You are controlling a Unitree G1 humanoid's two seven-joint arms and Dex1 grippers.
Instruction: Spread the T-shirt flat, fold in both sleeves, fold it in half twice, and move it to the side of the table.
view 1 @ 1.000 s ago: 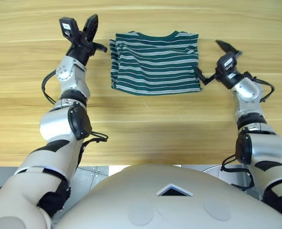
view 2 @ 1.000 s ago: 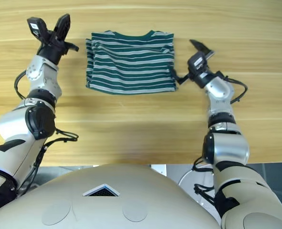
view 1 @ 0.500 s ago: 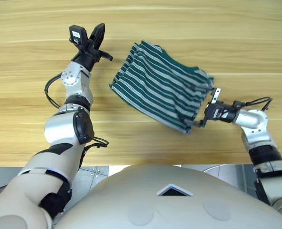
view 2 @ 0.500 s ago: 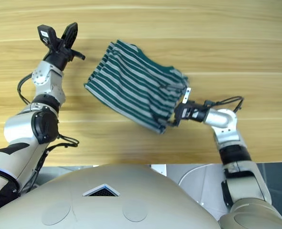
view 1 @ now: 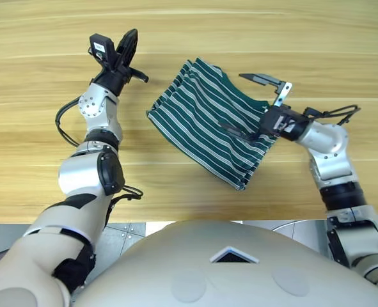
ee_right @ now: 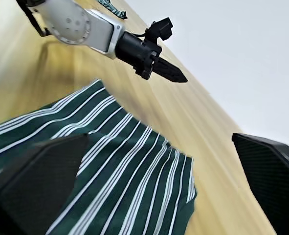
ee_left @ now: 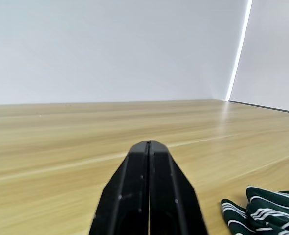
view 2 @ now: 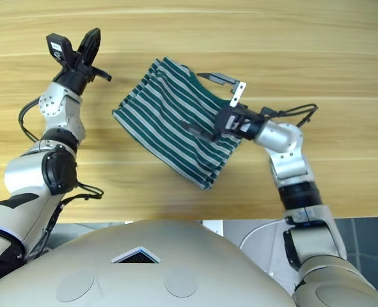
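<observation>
While the wooden table [view 1: 304, 38] carries everything here, the thing that matters on it is the T-shirt [view 1: 201, 121], which lies folded into a compact striped rectangle near the middle of the table. It sits skewed, one corner pointing toward the near edge and another toward the far side. It is between my two arms and closer to the right one. Judging by its shape, the folds look done and the move to the side is what remains.

I expect the cloth to be light, soft and limp. It is a stack of loose layers that will slide easily on smooth wood but fan open if I lift only the top sheet. I would bite through all the layers at the thick folded edge nearest my right arm, or drag it flat instead of hoisting it.

My right arm is bent at the elbow, the forearm angled inward across the table. The wrist is rolled so that one finger rides high and the other sits low. My left arm stretches forward and is raised off the table, apart from the shirt's far-left corner.

My right end effector [view 1: 233, 101] is spread wide and gripping nothing. Its upper finger is in the air over bare table beyond the shirt's collar and its lower finger is over the stripes; whether the lower one presses the cloth I cannot tell. My left end effector [view 1: 131, 39] is clenched on nothing, pointing away across the table
</observation>
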